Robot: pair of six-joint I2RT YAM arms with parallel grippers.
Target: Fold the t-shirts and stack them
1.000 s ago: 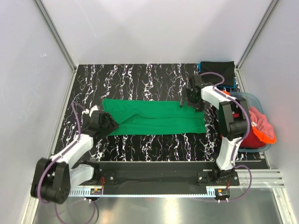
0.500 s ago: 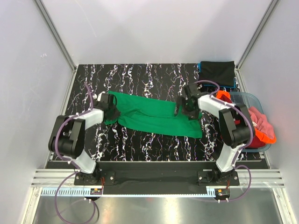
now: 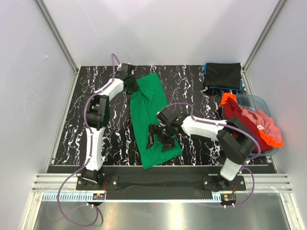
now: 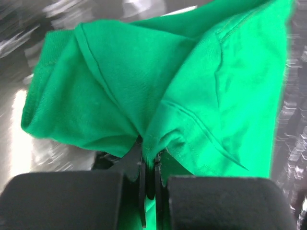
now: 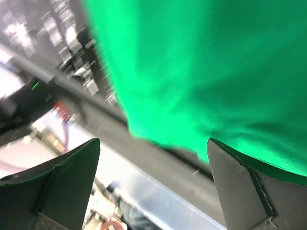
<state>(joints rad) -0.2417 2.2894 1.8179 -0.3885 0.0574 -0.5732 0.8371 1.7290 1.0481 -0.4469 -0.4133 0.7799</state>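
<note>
My left claw (image 3: 130,84) pinches the far end of the green t-shirt (image 3: 152,112) stretched along the bench (image 3: 196,84); my right claw (image 3: 160,140) hangs spread wide over its near end.

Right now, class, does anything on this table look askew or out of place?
The green t-shirt lies slantwise across the table, its far end bunched where the left gripper pinches it. At the right, red, pink and orange shirts spill over the rim of the clear tub.

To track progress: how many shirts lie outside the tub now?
3: green shirt mid-table; black shirt folded at far right corner; blue shirt edge beneath it. More may hide underneath.
</note>
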